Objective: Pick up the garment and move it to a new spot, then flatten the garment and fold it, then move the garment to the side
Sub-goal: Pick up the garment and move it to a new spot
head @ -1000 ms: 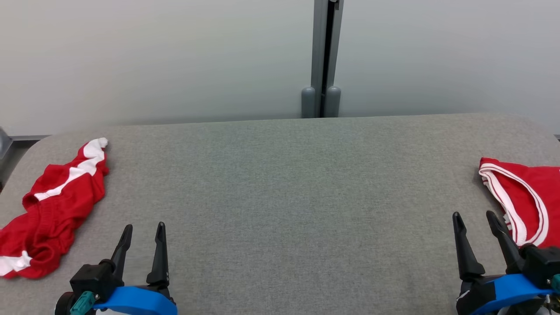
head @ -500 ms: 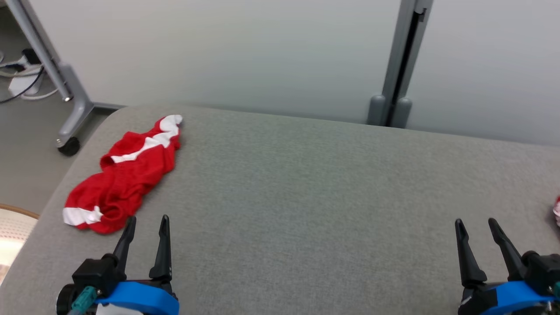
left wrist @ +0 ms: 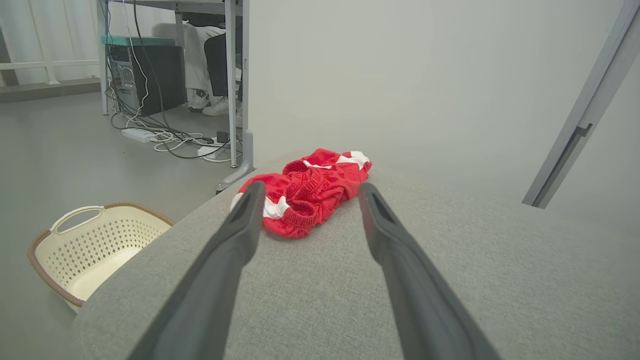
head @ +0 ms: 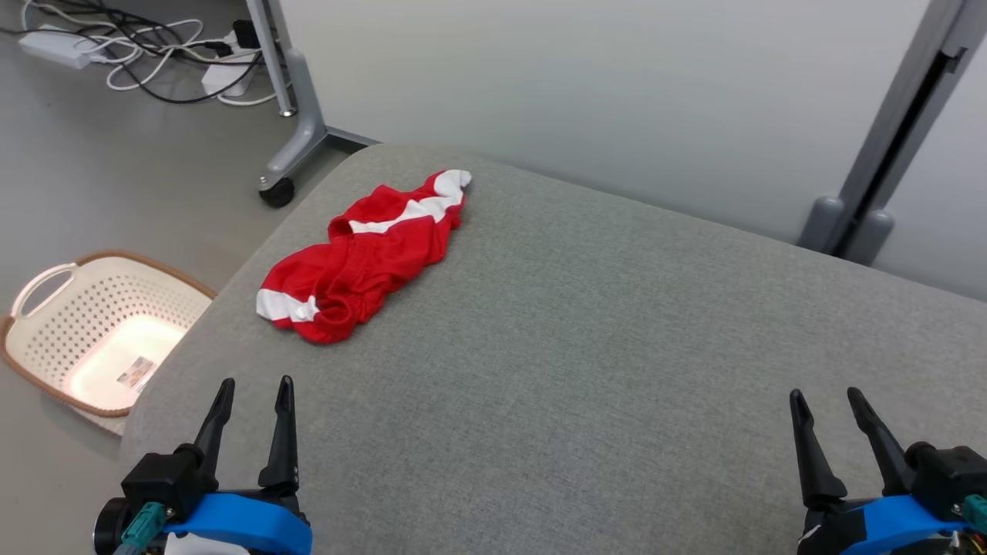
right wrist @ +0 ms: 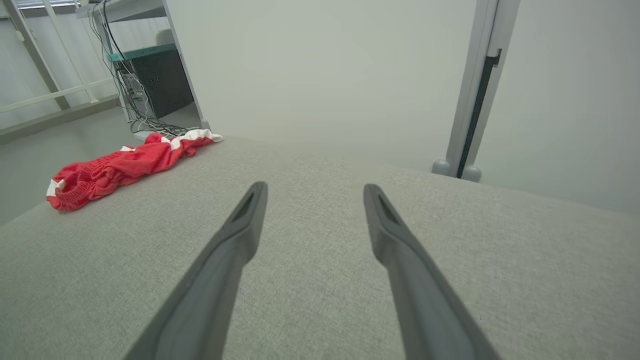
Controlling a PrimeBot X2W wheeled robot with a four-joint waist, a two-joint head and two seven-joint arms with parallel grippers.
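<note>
A crumpled red garment with white stripes (head: 362,254) lies on the grey padded table (head: 578,347) near its far left corner. Straight ahead of the fingers in the left wrist view lies the garment (left wrist: 305,192); the right wrist view has the garment (right wrist: 120,167) off to the left. My left gripper (head: 253,385) hovers open at the table's near left edge, short of the garment and holding nothing. My right gripper (head: 825,397) is open and empty at the near right, far from the garment.
A cream laundry basket (head: 92,324) stands on the floor left of the table. Cables and a power strip (head: 123,46) lie on the floor beside a wheeled grey frame leg (head: 289,146). A pale partition wall (head: 578,92) with a grey post (head: 887,154) runs behind the table.
The head camera has swung left: the red garment now sits nearer the picture's middle, the basket and cables have come into view, and the second red garment at right has left it.
</note>
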